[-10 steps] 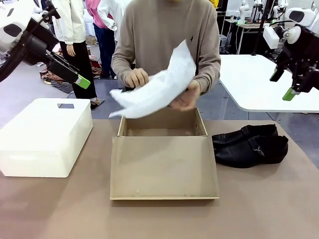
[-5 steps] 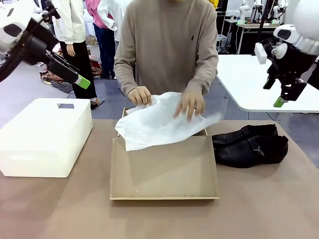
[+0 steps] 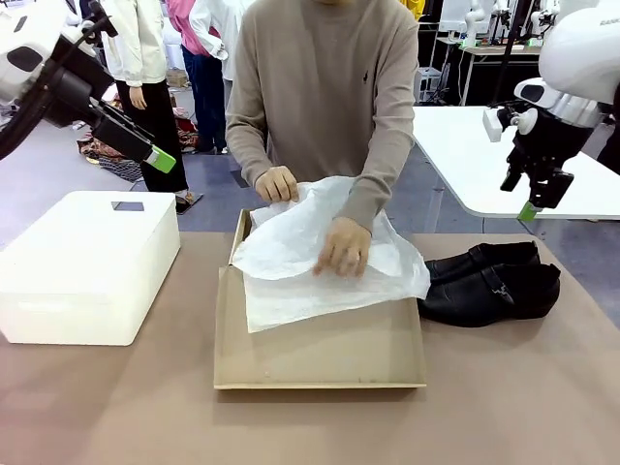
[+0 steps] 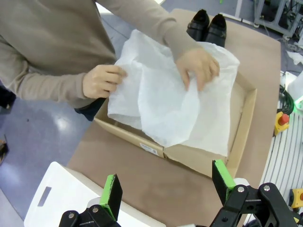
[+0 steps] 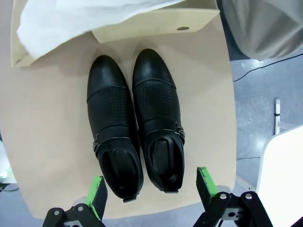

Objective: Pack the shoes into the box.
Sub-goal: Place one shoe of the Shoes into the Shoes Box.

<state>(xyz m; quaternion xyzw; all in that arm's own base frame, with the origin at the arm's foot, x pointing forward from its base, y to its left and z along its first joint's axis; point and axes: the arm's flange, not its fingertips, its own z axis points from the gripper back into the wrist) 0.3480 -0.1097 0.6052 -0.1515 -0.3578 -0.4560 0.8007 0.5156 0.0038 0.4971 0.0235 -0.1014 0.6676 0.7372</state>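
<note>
From the left: our left jaws hang apart over the smooth white box [image 3: 87, 262]; their wrist view catches a label [image 4: 149, 149] on the near wall of the tan cardboard box [image 4: 189, 158], where a person's hands [image 3: 342, 247] press crinkled tissue [image 3: 320, 271]. The right jaws, apart, look down on the shoes [image 5: 135, 123] — glossy, perforated, side by side on the brown bench [image 3: 504, 387] beside the box.
</note>
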